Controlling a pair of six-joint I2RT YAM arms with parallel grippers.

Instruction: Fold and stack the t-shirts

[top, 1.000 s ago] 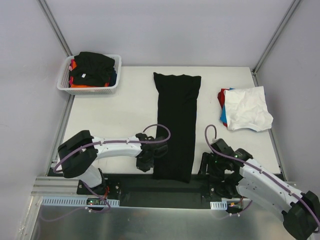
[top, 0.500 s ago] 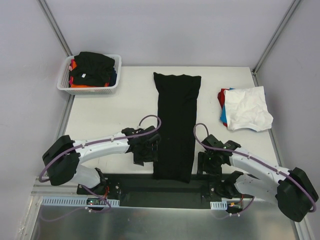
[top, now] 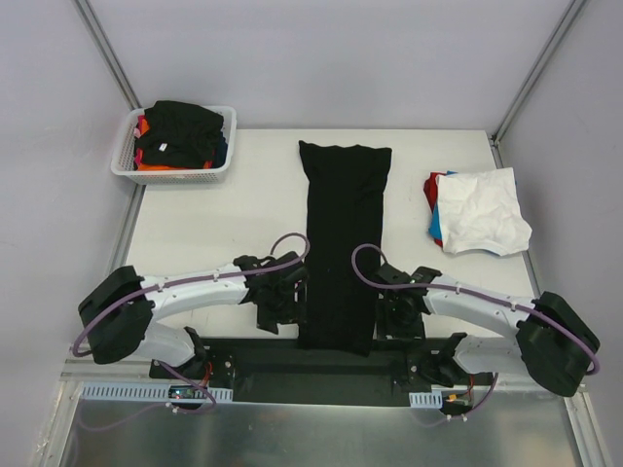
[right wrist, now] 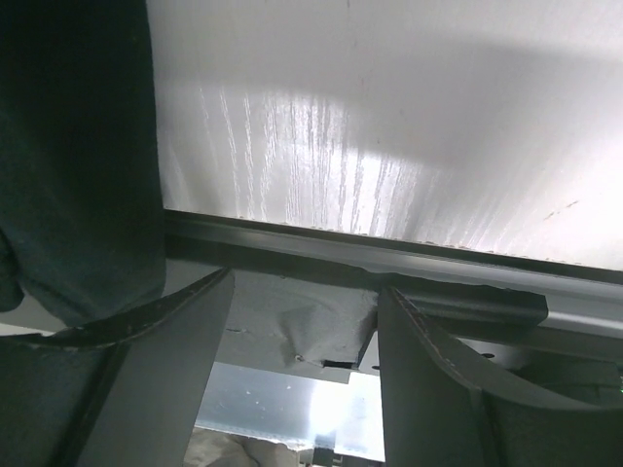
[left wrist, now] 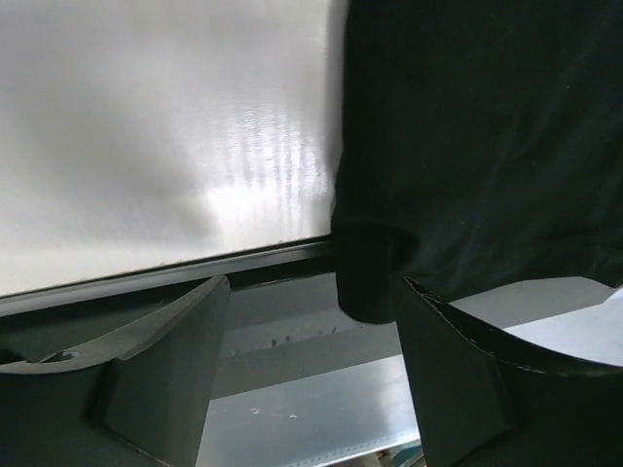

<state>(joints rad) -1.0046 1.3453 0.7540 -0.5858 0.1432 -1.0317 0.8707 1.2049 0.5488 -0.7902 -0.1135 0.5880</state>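
Up close, black t-shirt [left wrist: 467, 146] corner over table [left wrist: 146, 146] edge

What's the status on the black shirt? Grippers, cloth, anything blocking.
Left gripper open at near-left corner of black t-shirt, right gripper open at near-right; neither gripping. Shirt folded to long strip, near end over table edge. Nothing in the way.

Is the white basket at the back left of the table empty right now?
No, the basket is heaped with t-shirts, a black one lying on top.
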